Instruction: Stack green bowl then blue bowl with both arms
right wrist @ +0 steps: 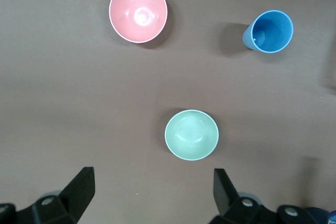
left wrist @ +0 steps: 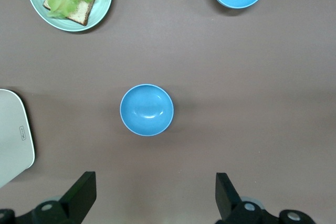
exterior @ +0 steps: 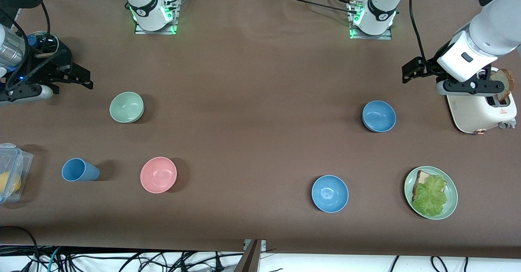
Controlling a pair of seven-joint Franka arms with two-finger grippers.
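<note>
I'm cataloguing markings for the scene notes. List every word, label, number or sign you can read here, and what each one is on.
No text here can be read.
Toaster: a small red triangular warning sign on top, with tiny print beside it, too small to read.
Toaster side in the left wrist view: a small outlined label, too small to read.
Bowls, cup, plate and table: no markings visible.

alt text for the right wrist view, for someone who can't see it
A pale green bowl sits on the brown table just ahead of the right end effector, whose fingers are spread open. A pink bowl and a blue cup stand nearby.
</note>
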